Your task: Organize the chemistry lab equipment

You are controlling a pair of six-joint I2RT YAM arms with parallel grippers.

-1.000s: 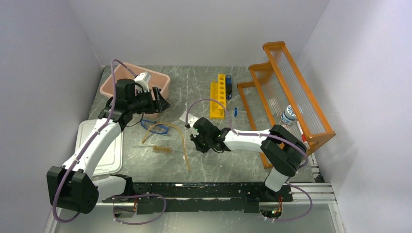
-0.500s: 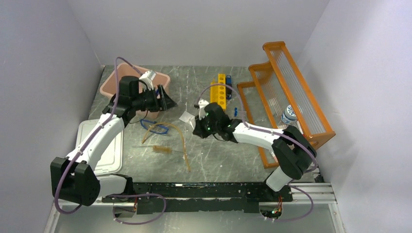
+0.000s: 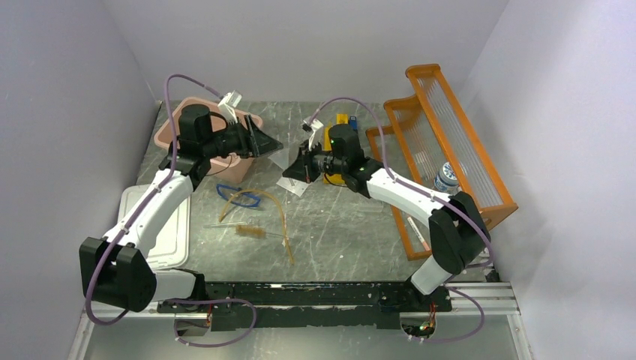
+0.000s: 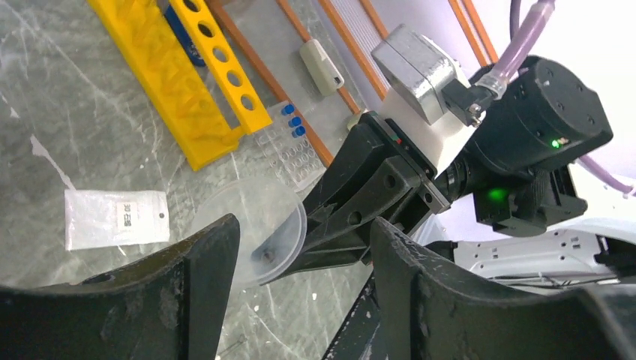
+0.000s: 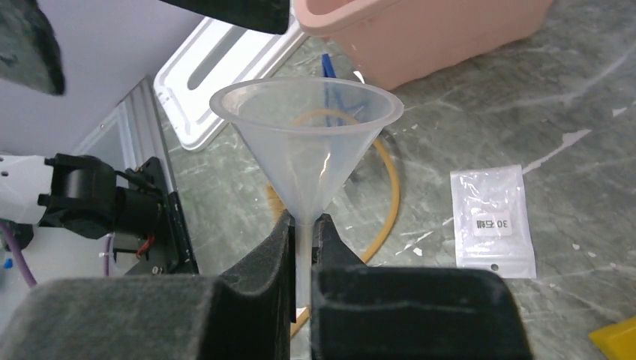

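One orange rack [image 3: 450, 150] fills the right side of the table [image 3: 337, 232]. At the back left sits a pink tub [image 3: 234, 169], and its white lid [image 3: 161, 240] lies flat nearer the front left corner.

Both arms reach toward the middle. The left gripper [image 3: 268, 142] hangs in the air by the tub's right edge, its two fingers spread wide with nothing between them. The right gripper [image 5: 302, 240] faces it, its fingers pinched tight on the thin stem of a clear plastic funnel [image 5: 307, 127]. The funnel is held off the table between the tub and a yellow tube rack [image 4: 180, 82], its wide mouth turned toward the left gripper.

Blue-framed goggles [image 3: 238, 199] and a loop of amber tubing [image 3: 286, 232] lie together in front of the tub. A white packet [image 5: 495, 221] lies flat just below the funnel. A wire brush [image 3: 250, 231] rests near the tubing. Three tiny blue caps [image 4: 292, 120] sit beside the yellow rack.
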